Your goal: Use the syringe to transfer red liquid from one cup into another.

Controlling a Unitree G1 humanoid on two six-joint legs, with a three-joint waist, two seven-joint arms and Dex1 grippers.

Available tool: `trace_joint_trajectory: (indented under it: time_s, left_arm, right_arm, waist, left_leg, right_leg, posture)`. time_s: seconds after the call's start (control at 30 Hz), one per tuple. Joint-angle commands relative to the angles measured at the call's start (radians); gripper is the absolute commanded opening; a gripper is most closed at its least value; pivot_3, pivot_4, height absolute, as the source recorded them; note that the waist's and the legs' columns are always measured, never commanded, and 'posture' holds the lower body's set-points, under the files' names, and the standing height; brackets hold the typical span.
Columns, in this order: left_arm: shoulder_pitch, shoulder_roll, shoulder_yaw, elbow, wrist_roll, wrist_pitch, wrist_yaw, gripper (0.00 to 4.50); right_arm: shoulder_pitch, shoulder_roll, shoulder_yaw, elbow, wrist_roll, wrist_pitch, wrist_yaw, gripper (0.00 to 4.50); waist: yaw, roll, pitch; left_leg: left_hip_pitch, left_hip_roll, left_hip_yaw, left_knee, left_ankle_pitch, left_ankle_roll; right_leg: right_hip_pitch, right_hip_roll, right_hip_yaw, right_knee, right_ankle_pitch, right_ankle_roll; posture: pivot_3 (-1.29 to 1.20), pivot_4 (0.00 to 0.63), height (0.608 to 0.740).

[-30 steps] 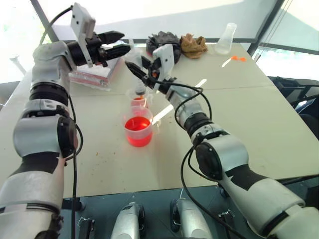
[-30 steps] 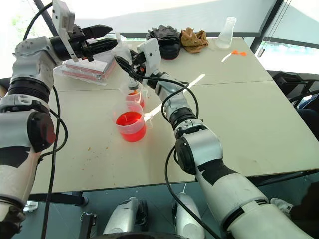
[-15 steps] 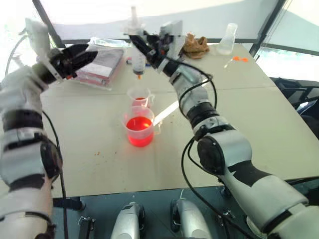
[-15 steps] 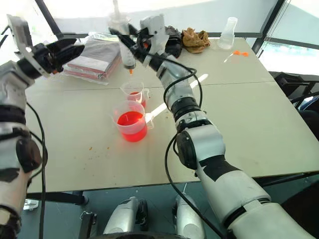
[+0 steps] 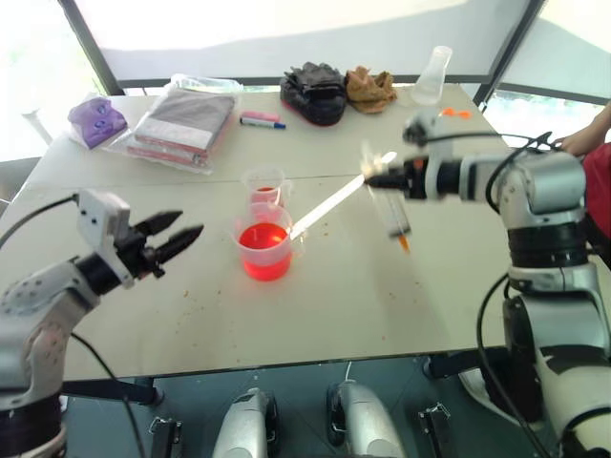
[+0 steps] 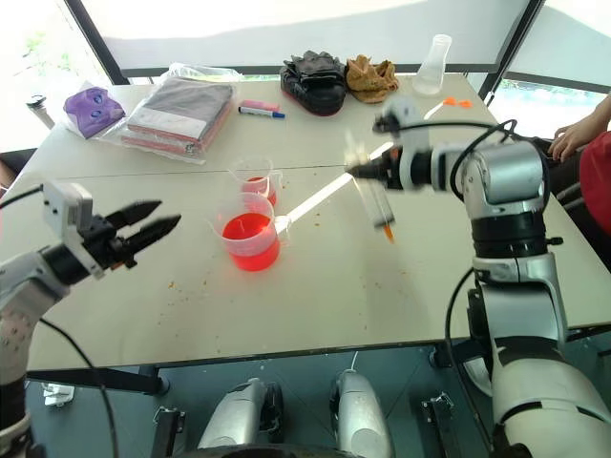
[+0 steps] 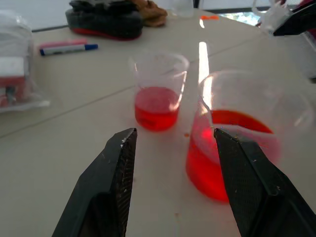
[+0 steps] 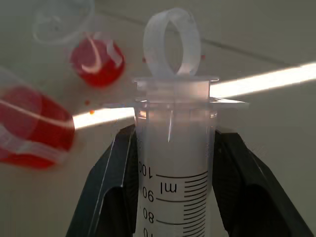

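Syringe [image 5: 395, 216] clamped in right gripper [image 8: 173, 158], held above bare table [image 5: 458, 286] right of both cups, orange tip down, barrel apparently empty though blurred. Left gripper [image 5: 172, 239] open, holding nothing, left of wide cup [image 5: 264, 246] of red liquid; narrow cup [image 5: 264, 185] just behind, partly filled.

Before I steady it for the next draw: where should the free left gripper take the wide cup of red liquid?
Grip the wide cup across its upper wall, coming level from the robot's left. It stands upright, the left gripper is open there, and the small cup crowds its far side.
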Motion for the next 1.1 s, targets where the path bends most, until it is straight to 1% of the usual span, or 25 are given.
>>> trace_joint_trajectory:
  time_s: [0.03,0.1,0.27,0.43,0.53,0.57,0.67,0.7,0.77,0.87,0.97,1.03,1.1]
  left_arm:
    - [0.056,0.053,0.040,-0.059,-0.042,-0.013,-0.056,2.58]
    - [0.094,0.076,0.041,-0.072,-0.061,-0.015,-0.088,2.58]
    - [0.137,0.119,0.050,-0.102,-0.122,0.006,-0.125,2.58]
    - [0.124,0.123,0.049,-0.102,-0.172,0.003,-0.121,2.58]
    - [0.086,0.128,0.006,-0.075,-0.149,-0.038,-0.135,2.58]
    - [0.079,0.134,-0.009,-0.066,-0.136,-0.048,-0.141,2.58]
    - [0.057,0.152,-0.045,-0.031,-0.111,-0.075,-0.171,2.58]
    - [0.047,0.158,-0.054,-0.020,-0.106,-0.081,-0.179,2.58]
    - [0.034,0.164,-0.064,-0.004,-0.099,-0.089,-0.185,2.58]
    - [0.021,0.163,-0.056,0.016,-0.097,-0.092,-0.178,2.58]
    - [0.038,0.166,-0.013,0.028,-0.115,-0.077,-0.173,2.58]
    - [0.048,0.159,0.010,0.034,-0.129,-0.064,-0.159,2.58]
    - [0.059,0.150,0.015,0.048,-0.125,-0.063,-0.147,2.58]
  right_arm:
    - [0.001,0.008,-0.038,-0.034,0.049,0.164,-0.028,1.43]
    - [0.022,0.022,-0.035,-0.017,0.051,0.182,-0.042,1.43]
    - [0.043,0.045,0.001,0.053,0.016,0.116,-0.081,1.43]
    - [0.039,0.051,0.024,0.129,-0.016,0.070,-0.110,1.43]
    - [0.023,0.059,0.018,0.172,-0.027,0.045,-0.124,1.43]
    - [0.018,0.063,0.016,0.184,-0.030,0.041,-0.128,2.50]
    - [0.017,0.069,0.009,0.175,-0.030,0.034,-0.136,3.90]
    - [0.018,0.070,0.005,0.167,-0.027,0.036,-0.137,4.47]
    - [0.020,0.062,0.008,0.148,-0.035,0.021,-0.145,4.47]
    - [0.010,0.011,-0.028,0.088,-0.003,0.039,-0.115,4.47]
    - [0.036,-0.093,-0.066,-0.056,0.069,0.062,-0.033,4.47]
    - [0.070,-0.134,-0.128,-0.149,0.128,0.057,0.009,4.47]
    - [0.113,-0.142,-0.200,-0.219,0.165,0.043,0.013,4.47]
  waist:
    - [0.000,0.000,0.000]
    - [0.000,0.001,0.000]
    - [0.007,0.001,0.000]
    - [0.023,0.000,0.000]
    - [0.028,0.000,-0.001]
    - [0.029,0.000,-0.001]
    - [0.028,0.000,-0.001]
    - [0.027,0.000,-0.001]
    - [0.027,0.000,-0.001]
    - [0.029,0.000,0.000]
    - [0.031,0.001,0.000]
    - [0.031,0.001,0.000]
    - [0.029,0.000,0.000]
  left_leg:
    - [0.000,0.000,0.000,0.000,0.000,0.000]
    - [0.000,0.001,0.000,0.000,0.000,0.000]
    - [-0.001,0.000,0.000,0.001,0.000,0.000]
    - [-0.001,-0.001,0.001,0.001,0.000,0.000]
    - [-0.001,-0.001,0.000,0.001,0.000,0.000]
    - [-0.001,-0.001,0.000,0.001,0.000,0.000]
    - [-0.001,-0.001,0.001,0.001,0.000,0.000]
    - [-0.001,-0.001,0.001,0.001,0.000,0.000]
    - [-0.001,-0.001,0.001,0.001,0.000,0.000]
    - [-0.002,-0.001,0.001,0.001,0.000,0.000]
    - [-0.003,-0.001,0.001,0.001,0.000,0.001]
    - [-0.003,-0.001,0.001,0.000,0.000,0.001]
    - [-0.003,-0.001,0.001,0.000,-0.001,0.002]
  right_leg:
    - [0.000,0.001,0.000,0.000,0.000,-0.001]
    - [0.000,0.002,0.000,0.000,0.001,-0.001]
    - [0.000,0.003,0.000,-0.001,0.000,0.000]
    - [0.000,0.002,0.000,-0.002,0.000,0.000]
    - [0.000,0.003,0.000,-0.002,0.000,0.000]
    - [0.000,0.003,0.000,-0.002,0.000,0.000]
    - [0.001,0.003,0.000,-0.002,0.000,0.000]
    - [0.000,0.003,0.000,-0.002,0.000,0.000]
    - [0.000,0.003,0.000,-0.002,0.000,0.000]
    - [0.000,0.003,0.000,-0.002,0.000,0.000]
    - [-0.001,0.003,0.000,-0.002,0.000,0.001]
    - [-0.001,0.002,0.000,-0.003,-0.001,0.002]
    - [-0.001,0.002,0.000,-0.003,-0.001,0.004]
  posture:
    - [0.00,0.150,0.740]
    - [0.00,0.150,0.740]
    - [0.00,0.150,0.740]
    - [0.00,0.150,0.740]
    - [0.00,0.150,0.740]
    - [0.00,0.150,0.740]
    - [0.00,0.150,0.740]
    - [0.00,0.150,0.740]
    - [0.00,0.150,0.740]
    - [0.00,0.150,0.740]
    - [0.00,0.150,0.740]
    - [0.00,0.150,0.740]
    - [0.00,0.150,0.740]
